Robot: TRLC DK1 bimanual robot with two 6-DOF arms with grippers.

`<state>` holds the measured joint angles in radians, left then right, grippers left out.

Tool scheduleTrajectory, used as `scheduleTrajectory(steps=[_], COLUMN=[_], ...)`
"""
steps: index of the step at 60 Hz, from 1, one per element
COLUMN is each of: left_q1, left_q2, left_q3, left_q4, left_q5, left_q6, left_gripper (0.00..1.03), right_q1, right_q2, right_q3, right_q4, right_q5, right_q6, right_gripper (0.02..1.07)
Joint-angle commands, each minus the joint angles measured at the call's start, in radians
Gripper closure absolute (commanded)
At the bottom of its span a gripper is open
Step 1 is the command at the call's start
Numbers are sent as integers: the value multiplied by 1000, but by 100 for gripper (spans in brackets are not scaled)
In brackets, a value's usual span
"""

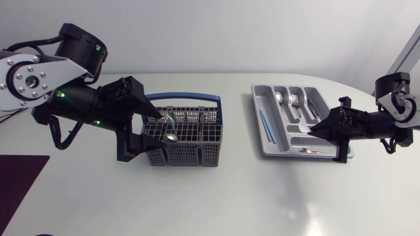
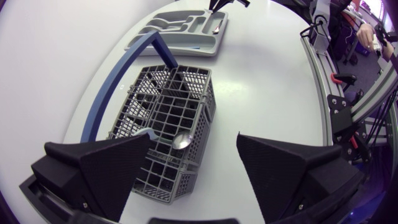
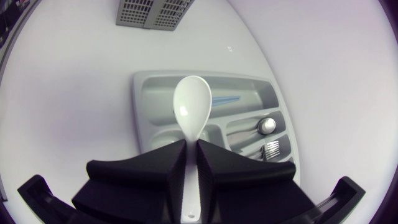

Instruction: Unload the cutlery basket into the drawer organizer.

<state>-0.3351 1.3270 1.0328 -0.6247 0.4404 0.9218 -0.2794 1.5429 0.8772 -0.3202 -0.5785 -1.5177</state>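
Right wrist view: the right fingers [image 3: 176, 157] are almost shut. They pinch the handle of a white spoon [image 3: 191, 109] from both sides. The round end of the spoon sticks out ahead of them, over the grey drawer organizer [image 3: 142, 93]. A fork [image 3: 272, 149] and a metal spoon [image 3: 267, 126] lie in slots on one side of the organizer. A thin blue stick [image 3: 227, 100] lies in its long slot.

In the left wrist view, the left fingers [image 2: 106, 168] are wide open and hold nothing. One finger is over the near end of the cutlery basket [image 2: 168, 106]. The other is out past its side, over the bare table [image 2: 267, 81]. I cannot tell if they touch the basket. A shiny spoon [image 2: 181, 141] stands in the basket just ahead of the fingers. The basket's blue handle [image 2: 118, 81] curves up over it.

In the head view, the basket sits left of the middle. The organizer sits on the right, well apart from it.
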Motion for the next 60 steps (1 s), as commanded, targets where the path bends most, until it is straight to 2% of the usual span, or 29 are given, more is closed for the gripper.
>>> scheduleTrajectory(steps=[1, 12, 31, 34, 39, 41, 48, 51, 60], left_q1=[-7, -13, -51, -65, -73, -76, -88, -97, -130], left_q2=[24, 34, 55, 57, 58, 58, 49, 34, -31], left_q3=[27, 35, 27, 26, 15, 12, -8, -34, -149], left_q4=[-15, -23, -35, -35, -30, -29, -7, 34, 214], left_q5=[1, -14, -72, -89, -108, -115, -157, -184, -276], left_q6=[54, 100, 192, 206, 239, 244, 278, 288, 327], left_gripper=[6, 6, 6, 6, 6, 6, 6, 6, 7], right_q1=[-35, -66, -81, -81, -81, -81, -84, -86, -81], right_q2=[86, 206, 281, 287, 287, 287, 273, 263, 180], right_q3=[43, 98, 131, 135, 132, 132, 126, 118, 57], right_q4=[-26, -33, -31, -26, -2, 3, 21, 24, 52], right_q5=[5, 45, 123, 135, 141, 144, 146, 146, 141], right_q6=[-122, -214, -289, -289, -276, -263, -237, -231, -183], right_gripper=[100, 100, 99, 90, 62, 54, 43, 41, 24])
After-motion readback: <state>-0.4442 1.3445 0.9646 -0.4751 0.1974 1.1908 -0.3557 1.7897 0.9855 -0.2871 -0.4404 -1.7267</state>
